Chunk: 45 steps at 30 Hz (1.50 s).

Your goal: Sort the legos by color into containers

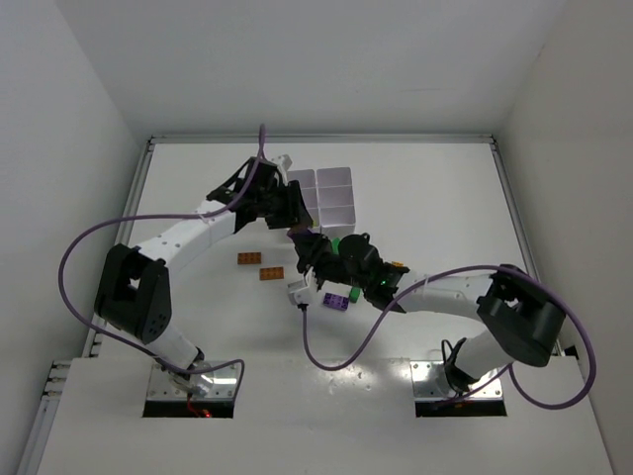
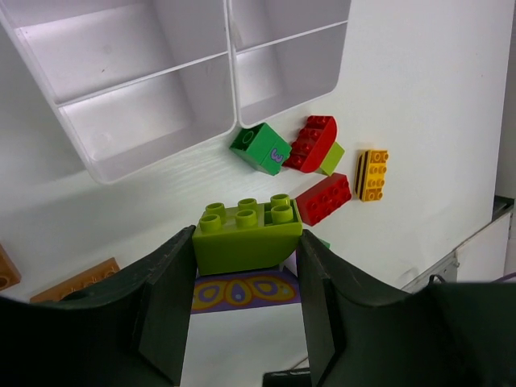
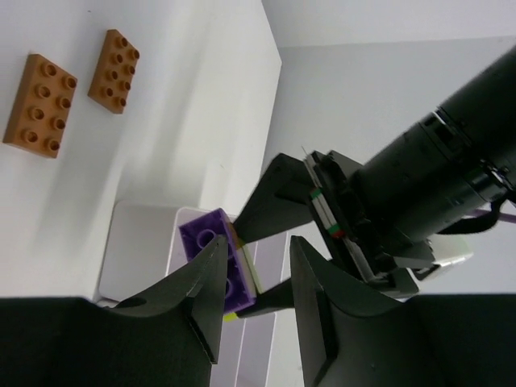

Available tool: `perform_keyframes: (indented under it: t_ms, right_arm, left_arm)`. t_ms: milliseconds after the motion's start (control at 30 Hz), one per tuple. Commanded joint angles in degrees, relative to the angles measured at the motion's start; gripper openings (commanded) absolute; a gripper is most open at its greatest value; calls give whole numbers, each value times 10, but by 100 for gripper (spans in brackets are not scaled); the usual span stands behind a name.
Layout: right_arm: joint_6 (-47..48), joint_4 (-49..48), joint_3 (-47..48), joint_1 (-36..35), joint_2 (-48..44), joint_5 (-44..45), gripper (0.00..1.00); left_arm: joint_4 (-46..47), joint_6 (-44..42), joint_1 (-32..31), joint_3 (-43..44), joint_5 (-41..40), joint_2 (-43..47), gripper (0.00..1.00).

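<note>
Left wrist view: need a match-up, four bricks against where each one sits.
Things
1. lime brick
2. dark green brick
3. yellow brick
4. orange plate

Places
A. low at the picture's left, partly behind a finger
B. right by a corner of the containers
C. between the fingers of the left gripper
D. to the right of the red bricks

Pairs: 1-C, 2-B, 3-D, 4-A

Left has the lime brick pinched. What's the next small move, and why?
Probably nudge the right gripper sideways to centre on the purple brick: it appears joined to the lime brick in the left gripper, and sits off-centre by one open right finger.
</note>
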<state>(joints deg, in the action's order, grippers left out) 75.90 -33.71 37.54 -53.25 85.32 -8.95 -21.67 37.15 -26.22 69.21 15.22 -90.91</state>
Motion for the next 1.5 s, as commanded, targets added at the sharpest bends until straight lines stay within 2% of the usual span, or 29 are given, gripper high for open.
perform_keyframes:
  t_ms: [0,333,467,533,833,1133,1233,1267,1367,1400,1467]
  right_arm:
    - [8,-7,16,-5,19,9,37]
    - [14,-18,41,5,65,33,37]
    - [14,-59,36,10,65,39,53]
    - [14,-71,29,10,65,39,56]
    - [38,-36,29,24,65,60,54]
    - [79,-42,50,61,109,77,51]
    - [79,-42,56,67,115,77,40]
    - [84,-42,56,72,115,77,27]
    - [84,-42,56,72,115,77,4]
    - [84,-47,56,72,115,71,0]
    - [84,-47,49,72,101,61,0]
  left_arm:
    - [-3,7,-5,30,16,25,0]
    - [-3,0,-10,42,26,25,0]
    - [-3,-5,-16,42,21,25,0]
    - [-3,-5,-16,47,21,25,0]
    - [-3,-5,-16,52,26,14,0]
    - [-20,-23,-44,70,-11,14,0]
    - [-20,-29,-49,75,-16,9,0]
    - [-20,-29,-49,75,-16,9,0]
    - [-25,-29,-49,75,-21,9,0]
    - [-25,-29,-49,75,-21,9,0]
    - [-25,-29,-49,75,-21,9,0]
